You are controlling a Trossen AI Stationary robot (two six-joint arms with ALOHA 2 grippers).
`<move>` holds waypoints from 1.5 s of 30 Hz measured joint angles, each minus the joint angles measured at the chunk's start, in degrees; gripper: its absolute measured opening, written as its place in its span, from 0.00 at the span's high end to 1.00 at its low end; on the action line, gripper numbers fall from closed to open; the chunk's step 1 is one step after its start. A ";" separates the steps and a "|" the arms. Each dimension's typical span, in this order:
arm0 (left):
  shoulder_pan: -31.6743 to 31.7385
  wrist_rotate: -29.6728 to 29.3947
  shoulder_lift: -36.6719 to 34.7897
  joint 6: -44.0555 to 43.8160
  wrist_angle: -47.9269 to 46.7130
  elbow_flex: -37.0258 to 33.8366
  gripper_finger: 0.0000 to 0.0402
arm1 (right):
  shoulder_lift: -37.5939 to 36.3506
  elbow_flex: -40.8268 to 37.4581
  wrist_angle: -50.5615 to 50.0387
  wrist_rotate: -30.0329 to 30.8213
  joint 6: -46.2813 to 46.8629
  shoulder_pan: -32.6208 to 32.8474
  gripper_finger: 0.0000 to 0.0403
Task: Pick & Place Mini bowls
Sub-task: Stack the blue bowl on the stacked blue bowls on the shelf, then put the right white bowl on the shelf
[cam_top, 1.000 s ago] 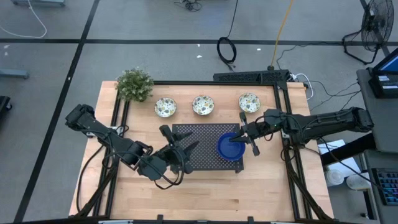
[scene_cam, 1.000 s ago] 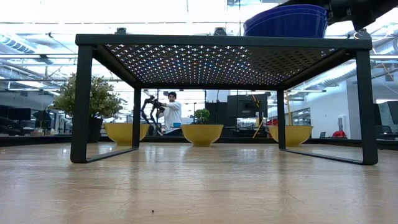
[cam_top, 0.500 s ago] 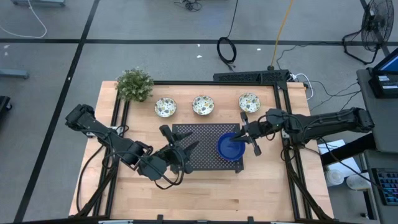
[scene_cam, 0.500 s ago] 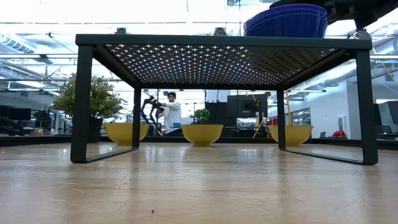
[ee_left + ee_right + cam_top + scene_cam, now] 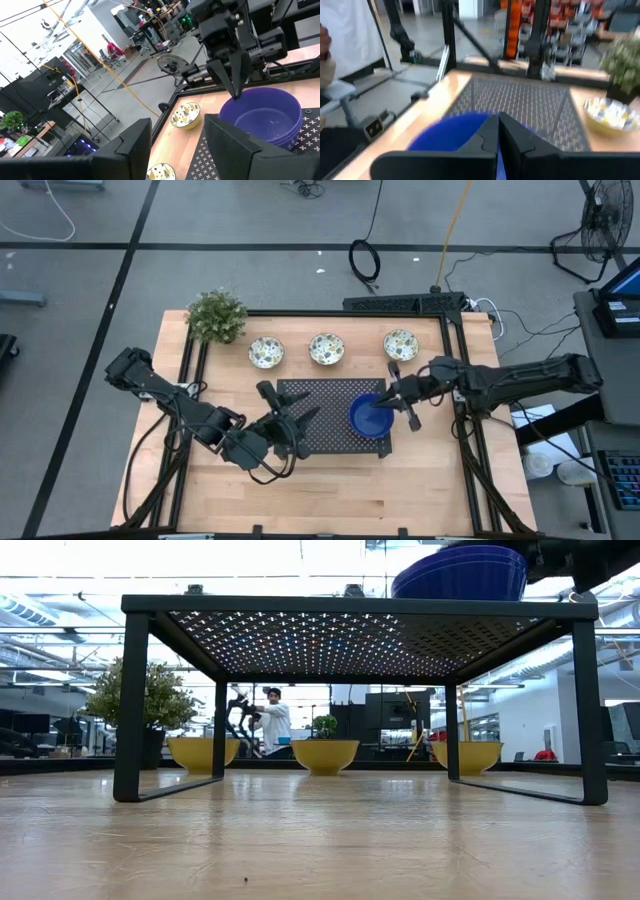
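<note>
Three blue mini bowls sit nested in a stack [image 5: 368,418] [image 5: 460,575] on the right part of the black perforated tray [image 5: 320,412]. Three floral mini bowls [image 5: 266,352] [image 5: 327,348] [image 5: 401,344] rest on their bases on the table behind the tray. My right gripper [image 5: 388,404] [image 5: 235,94] [image 5: 498,131] is shut, its tips over the inside of the stack. My left gripper [image 5: 293,422] [image 5: 182,150] hovers open above the tray's left part, facing the stack [image 5: 270,117]. My right gripper has its shut fingertips over the inside of the top blue bowl, slanting down from the table's right. I cannot tell whether they touch the bowl.
A small green plant [image 5: 216,315] stands at the table's far left corner. The tray stands on tall legs [image 5: 130,705], with open space under it. Bare wood lies along the near edge [image 5: 330,490]. A person [image 5: 272,722] stands in the room far behind.
My right gripper has barely moved and is still over the inside of the blue stack. The stack has stayed where it was.
</note>
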 joint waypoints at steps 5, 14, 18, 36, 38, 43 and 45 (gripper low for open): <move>0.00 0.02 0.00 0.00 0.00 0.02 0.54 | -3.56 0.00 0.08 9.44 -1.34 -0.60 1.00; 0.00 0.02 0.00 0.02 0.00 0.02 0.54 | -6.37 1.51 -18.08 34.70 2.65 -14.27 0.94; -0.01 0.02 0.00 0.04 0.00 0.02 0.54 | -5.07 1.48 -26.67 34.75 7.18 -24.65 0.85; 0.00 0.00 0.00 0.00 0.02 0.02 0.54 | 11.53 1.46 -30.64 30.07 18.11 -47.82 0.40; 0.00 0.02 0.00 0.00 0.02 0.02 0.54 | 12.14 1.46 -30.69 30.08 18.15 -48.11 0.40; 0.00 0.02 0.00 0.00 0.02 0.02 0.54 | 14.44 1.46 -31.07 29.88 18.24 -48.10 0.41; -0.01 0.02 0.00 0.00 0.02 0.02 0.54 | 15.75 1.46 -31.10 29.88 18.26 -48.09 0.42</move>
